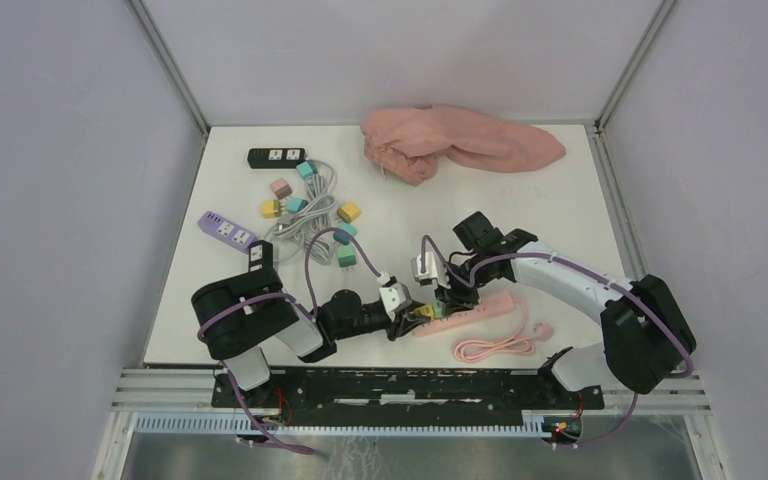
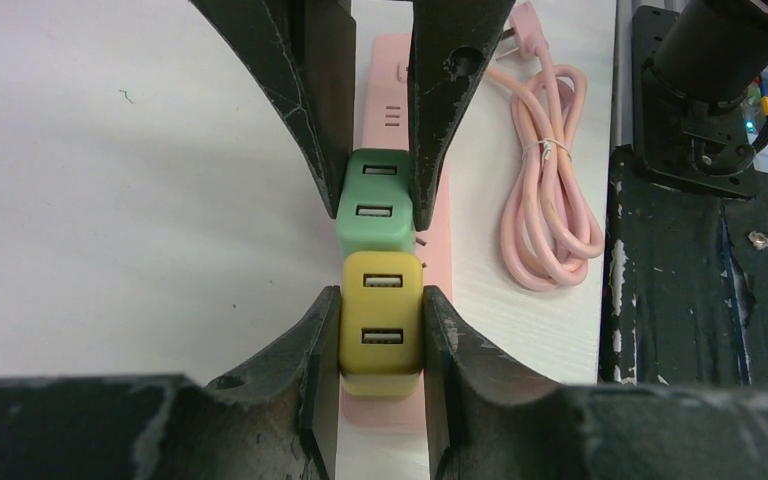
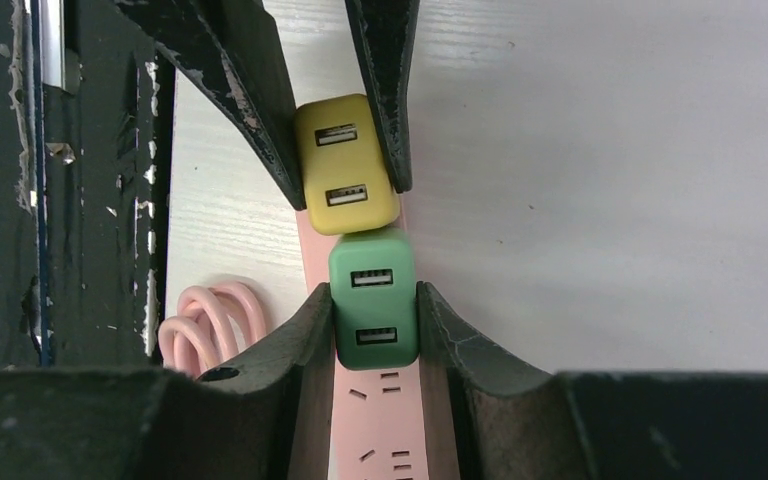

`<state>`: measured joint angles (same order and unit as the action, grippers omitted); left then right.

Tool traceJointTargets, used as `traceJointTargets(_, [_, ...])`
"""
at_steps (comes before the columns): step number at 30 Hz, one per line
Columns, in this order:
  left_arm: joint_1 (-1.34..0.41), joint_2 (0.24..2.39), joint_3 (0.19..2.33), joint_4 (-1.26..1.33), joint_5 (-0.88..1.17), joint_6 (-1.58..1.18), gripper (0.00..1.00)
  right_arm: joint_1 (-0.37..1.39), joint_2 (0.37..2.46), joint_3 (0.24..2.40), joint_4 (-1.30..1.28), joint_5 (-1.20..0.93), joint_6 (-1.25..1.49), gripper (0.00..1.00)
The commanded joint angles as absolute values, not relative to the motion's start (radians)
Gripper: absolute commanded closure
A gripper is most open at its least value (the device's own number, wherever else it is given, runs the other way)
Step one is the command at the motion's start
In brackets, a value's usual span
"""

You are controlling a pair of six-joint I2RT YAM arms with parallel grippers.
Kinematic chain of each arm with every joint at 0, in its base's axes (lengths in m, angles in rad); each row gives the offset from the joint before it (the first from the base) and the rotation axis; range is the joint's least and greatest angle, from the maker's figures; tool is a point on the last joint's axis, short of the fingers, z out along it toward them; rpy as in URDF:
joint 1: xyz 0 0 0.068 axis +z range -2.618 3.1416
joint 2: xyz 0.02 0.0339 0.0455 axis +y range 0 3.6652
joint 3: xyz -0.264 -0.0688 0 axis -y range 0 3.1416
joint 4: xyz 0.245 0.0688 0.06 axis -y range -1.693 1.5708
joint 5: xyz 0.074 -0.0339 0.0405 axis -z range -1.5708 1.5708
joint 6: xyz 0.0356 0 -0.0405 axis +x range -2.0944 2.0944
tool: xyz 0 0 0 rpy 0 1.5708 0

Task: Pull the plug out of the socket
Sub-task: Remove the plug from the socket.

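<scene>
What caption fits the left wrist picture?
Left gripper clamps the yellow plug, right gripper the green plug, both on the pink strip.

- I see the yellow plug (image 2: 381,320) and green plug (image 2: 376,205) touching on the pink strip (image 2: 390,90): no finger fits between them.
- A coiled pink cable (image 1: 495,347) crowds the near edge of the surface (image 1: 560,215).
- I have open room from the strip toward the pink cloth (image 1: 460,140) at the far edge.
</scene>
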<state>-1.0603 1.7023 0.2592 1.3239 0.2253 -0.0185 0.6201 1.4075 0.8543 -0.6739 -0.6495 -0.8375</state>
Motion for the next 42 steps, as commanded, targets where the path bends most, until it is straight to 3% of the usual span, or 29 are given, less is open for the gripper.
traceJointTargets(1, [-1.059, 1.740, 0.251, 1.263, 0.198, 0.015, 0.97, 0.571, 1.365, 0.918, -0.750, -0.671, -0.991, 1.00])
traceJointTargets(7, [-1.057, 1.745, 0.250, 1.275, 0.195, 0.015, 0.97, 0.587, 1.370, 0.913, -0.905, -0.811, -1.181, 1.00])
traceJointTargets(12, [-1.058, 1.745, 0.253, 1.276, 0.194, 0.011, 0.97, 0.625, 1.367, 0.892, -0.707, -0.866, -0.945, 1.00])
traceJointTargets(17, [-1.058, 1.753, 0.245, 1.286, 0.190, 0.003, 0.97, 0.606, 1.363, 0.888, -0.555, -0.731, -0.751, 1.00])
traceJointTargets(25, [-1.058, 1.752, 0.239, 1.294, 0.183, 0.002, 0.97, 0.522, 1.339, 0.937, -0.802, -0.739, -1.005, 1.00])
traceJointTargets(31, [-1.058, 1.752, 0.239, 1.296, 0.181, 0.002, 0.97, 0.560, 1.363, 0.927, -0.926, -0.909, -1.176, 1.00])
traceJointTargets(38, [-1.058, 1.753, 0.241, 1.297, 0.179, 0.000, 0.97, 0.601, 1.381, 0.929, -0.675, -0.850, -0.822, 1.00])
traceJointTargets(42, [-1.058, 1.758, 0.242, 1.295, 0.178, 0.000, 0.97, 0.559, 1.380, 0.951, -0.674, -0.806, -0.795, 1.00])
